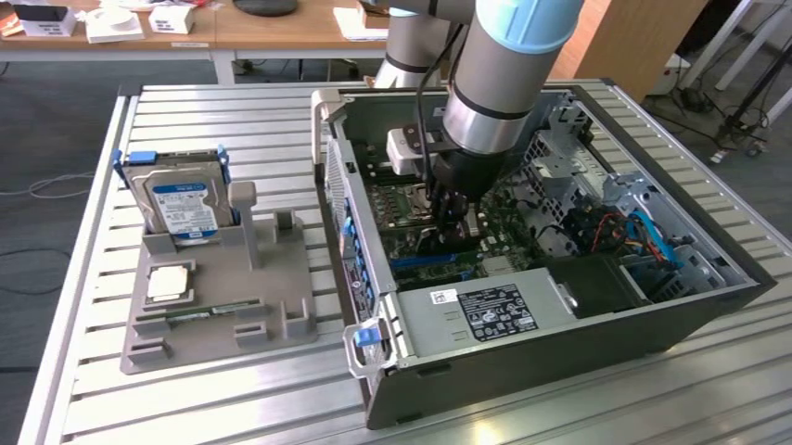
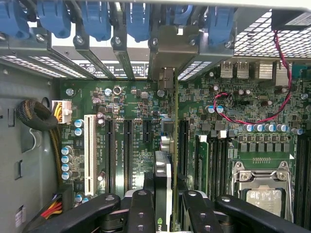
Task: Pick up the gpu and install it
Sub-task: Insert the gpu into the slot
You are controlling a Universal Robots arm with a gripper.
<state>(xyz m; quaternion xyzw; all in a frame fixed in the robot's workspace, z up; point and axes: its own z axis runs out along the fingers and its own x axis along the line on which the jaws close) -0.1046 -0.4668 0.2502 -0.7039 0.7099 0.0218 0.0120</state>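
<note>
- Black gripper (image 2: 165,216) fills the near edge of the wrist view; its fingers (image 2: 141,213) are closed on the gpu (image 2: 163,177), one each side, pinching the card's flat faces.
- Gpu is seen edge-on: a thin dark card standing on edge, upright over the green motherboard (image 2: 141,145).
- Key relation: the card sits directly between the fingers. Its long axis runs straight away from them toward the case's rear wall, w/ the silver bracket (image 2: 166,80) at the far end, close to the row of rear slot openings.
- Card's lower edge hides the board under it, so can't tell if it's seated or just above the slot.
- Exterior view: the single arm reaches down into the open computer case (image 1: 693,306), which lies on its side; gripper (image 1: 452,213) is low over the board, w/ a blue slot (image 1: 427,260) just beside it. Judged: card is lined up w/ that slot.
- Counts: 1 arm, 1 gripper, 1 gpu.
- Wrist view also shows 1 white slot (image 2: 89,153) and 2 black slots next to it, all parallel to the card.
- On the exterior view's left, well apart from the case, a grey holder (image 1: 291,306) on the metal table (image 1: 99,408) carries 1 hard drive (image 1: 184,199), 1 processor chip (image 1: 169,283) and 1 memory stick (image 1: 198,316).
</note>
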